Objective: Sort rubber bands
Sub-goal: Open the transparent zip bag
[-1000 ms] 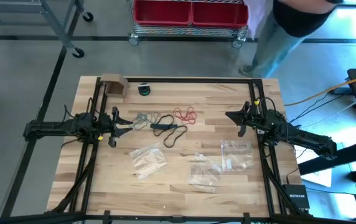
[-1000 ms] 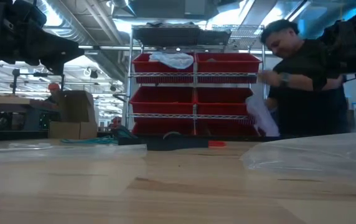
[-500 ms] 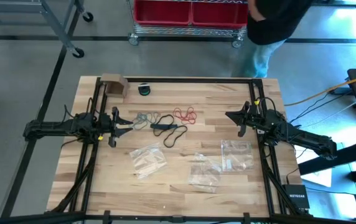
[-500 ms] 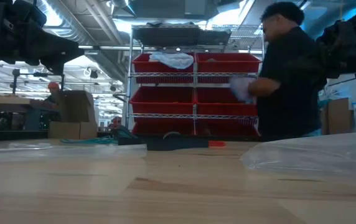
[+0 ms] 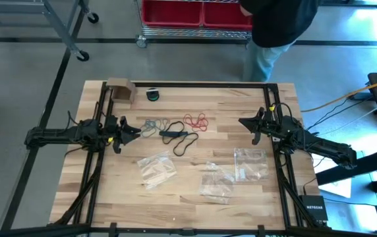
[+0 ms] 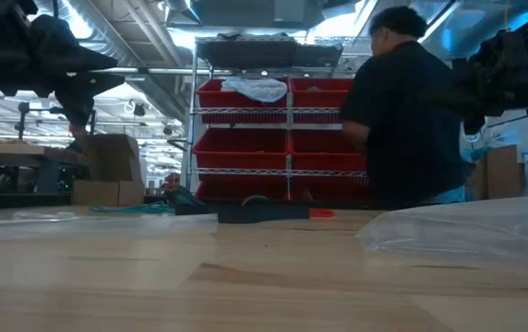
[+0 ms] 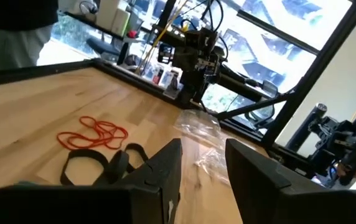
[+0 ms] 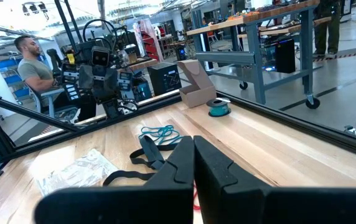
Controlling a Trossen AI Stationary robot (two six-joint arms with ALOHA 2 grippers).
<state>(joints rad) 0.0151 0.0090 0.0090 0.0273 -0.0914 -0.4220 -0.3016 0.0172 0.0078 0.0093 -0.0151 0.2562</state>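
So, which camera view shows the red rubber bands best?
The left wrist view: the red rubber bands lie unobstructed on the wood. The high view shows them small. The low view shows only a red sliver; the right wrist view hardly shows them.

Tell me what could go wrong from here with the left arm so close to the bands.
The black rubber bands lie touching the teal rubber bands, so the open left end effector may well drag both colours together. The red rubber bands sit close beside the black ones and could snag too. The clear zip bags lie just beyond the pile and might get swept aside. The right end effector waits shut, well clear.
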